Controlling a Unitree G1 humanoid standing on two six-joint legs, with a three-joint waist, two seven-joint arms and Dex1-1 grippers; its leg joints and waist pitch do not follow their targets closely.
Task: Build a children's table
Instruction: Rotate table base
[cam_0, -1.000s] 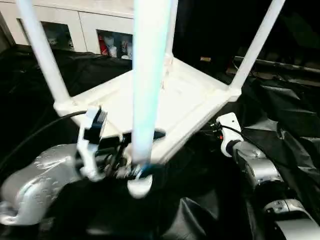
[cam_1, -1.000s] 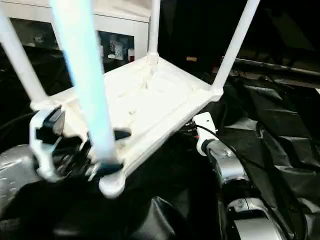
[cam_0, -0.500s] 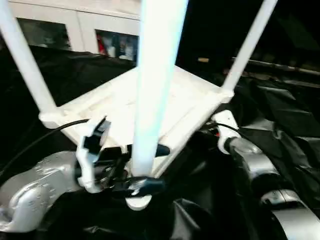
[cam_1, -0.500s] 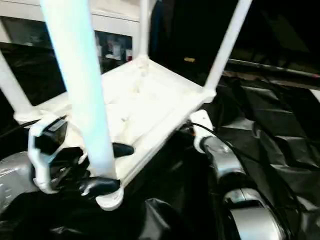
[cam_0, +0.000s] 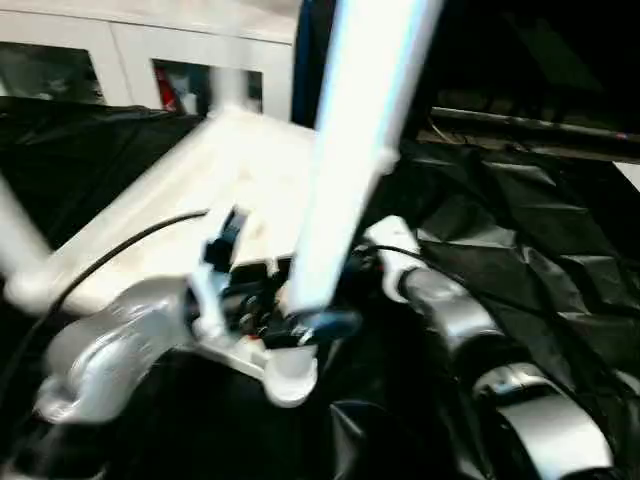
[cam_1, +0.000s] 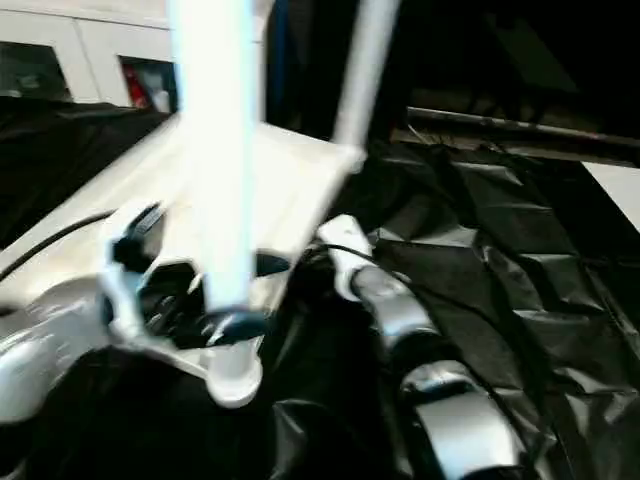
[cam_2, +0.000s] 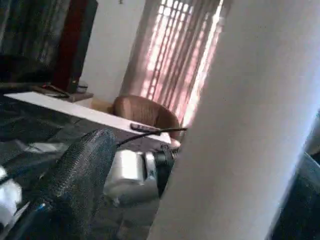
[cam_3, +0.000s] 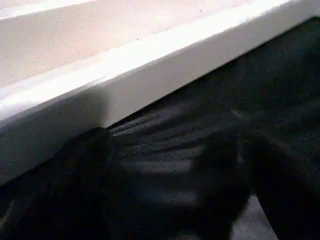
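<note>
Black sheeting (cam_0: 520, 240) under upturned children's table (cam_0: 200, 180)

Silver, dimpled forearms (cam_0: 110, 345) with rounded shells. White wrist housings (cam_0: 385, 262) ringed in black. Thin black cable (cam_0: 120, 250) arcing to the left wrist. Black, finely textured fingers (cam_2: 75, 172).

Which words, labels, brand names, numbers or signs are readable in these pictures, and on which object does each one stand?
No text can be read.
White plastic tabletop and long white cylindrical leg: no print visible.
White glass-door cabinet: a red item inside may bear a label, too blurred to read.
Silver forearms: no legible marking.
Black plastic sheeting: no print visible.
</note>
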